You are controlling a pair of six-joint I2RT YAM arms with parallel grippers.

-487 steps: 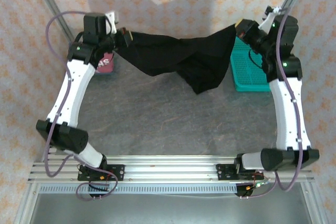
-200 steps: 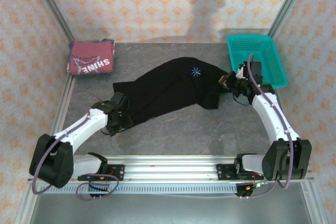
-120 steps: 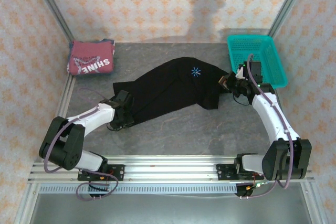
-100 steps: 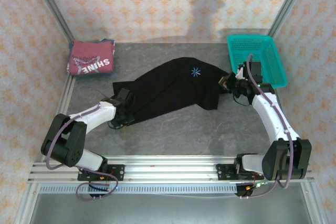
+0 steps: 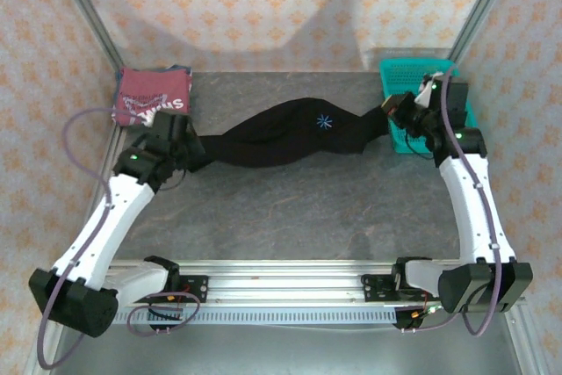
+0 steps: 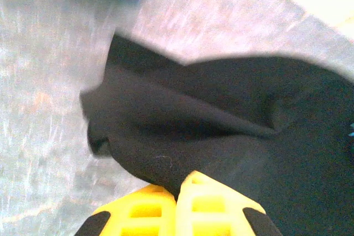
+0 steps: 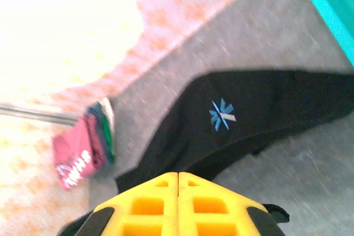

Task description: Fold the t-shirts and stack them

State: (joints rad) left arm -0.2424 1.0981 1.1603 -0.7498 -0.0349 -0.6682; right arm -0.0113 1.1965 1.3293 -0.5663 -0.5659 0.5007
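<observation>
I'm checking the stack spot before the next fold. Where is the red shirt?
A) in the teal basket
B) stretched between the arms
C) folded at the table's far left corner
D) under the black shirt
C: the red shirt lies folded at the far left corner of the table, apart from the black shirt stretched across the middle.

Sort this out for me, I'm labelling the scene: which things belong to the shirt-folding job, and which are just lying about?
Part of the job:
- black t-shirt, stretched between the left gripper and the right gripper, both shut on it
- dark red t-shirt, folded, far left corner

Just lying about:
- teal basket, far right corner
</observation>
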